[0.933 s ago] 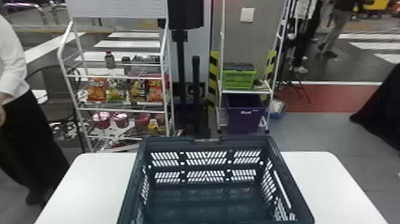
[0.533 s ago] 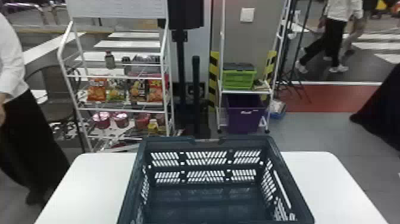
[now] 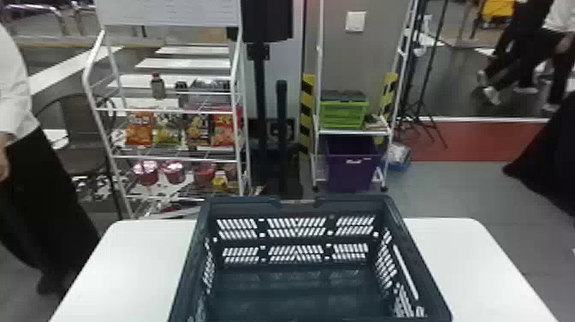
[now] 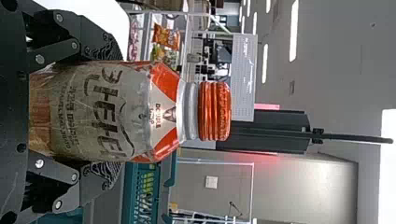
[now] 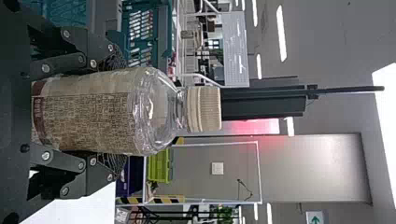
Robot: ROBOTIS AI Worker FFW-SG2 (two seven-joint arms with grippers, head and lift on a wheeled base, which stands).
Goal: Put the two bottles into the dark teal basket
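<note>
The dark teal basket (image 3: 299, 295) stands on the white table, its inside bare in the head view. In the left wrist view my left gripper (image 4: 100, 112) is shut on a bottle with an orange cap (image 4: 107, 114), its fingers pressed against both sides. My right gripper (image 5: 112, 112) in the right wrist view is shut on a clear bottle with a beige cap (image 5: 102, 112) and a densely printed label. Both bottles are upright in the room. The basket's wall also shows behind each bottle in the wrist views.
The white table (image 3: 128, 265) reaches out on both sides of the basket. Behind it stand a snack rack (image 3: 171, 158) and a shelf with a green crate (image 3: 343, 114) above a purple bin (image 3: 351, 167). A person stands beyond the table's left side.
The basket and table keep their place in the head view. Only people walking in the background at the right have changed position.
</note>
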